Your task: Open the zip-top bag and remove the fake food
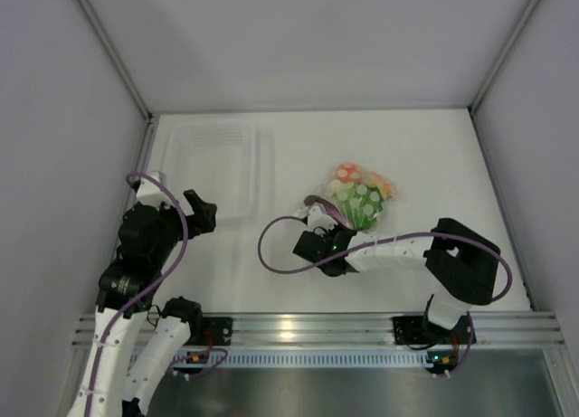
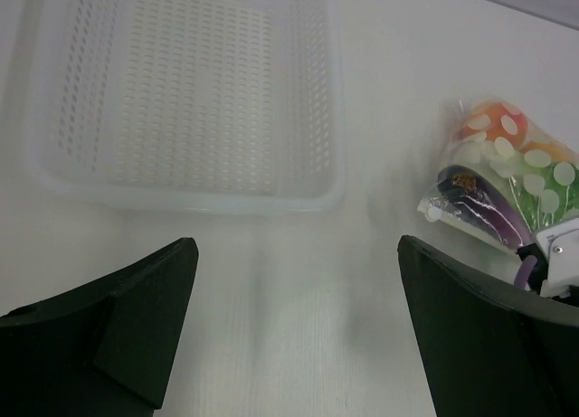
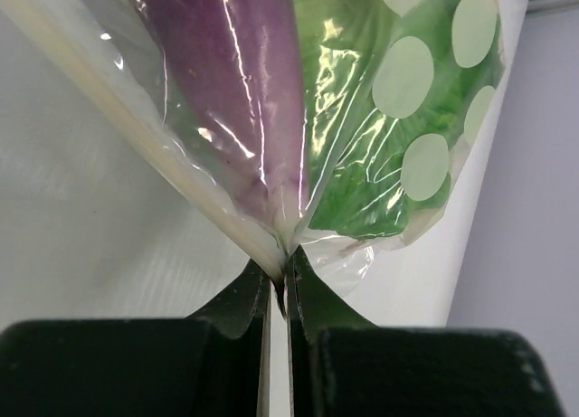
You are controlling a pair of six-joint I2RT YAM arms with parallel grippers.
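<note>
The zip-top bag (image 1: 357,198), clear with white dots, lies right of the table's middle with the fake food inside: a purple eggplant (image 3: 237,91), green lettuce (image 3: 380,137) and orange fruit (image 2: 493,123). My right gripper (image 3: 280,270) is shut on the bag's near edge, pinching the plastic between its fingertips; in the top view it sits at the bag's lower left (image 1: 324,229). The bag also shows in the left wrist view (image 2: 507,186). My left gripper (image 2: 298,281) is open and empty, above bare table, well left of the bag.
A clear perforated tray (image 1: 217,168) stands at the back left; in the left wrist view its rim (image 2: 190,200) lies just beyond my left fingers. White walls enclose the table on three sides. A purple cable loops beside the right wrist (image 1: 271,250).
</note>
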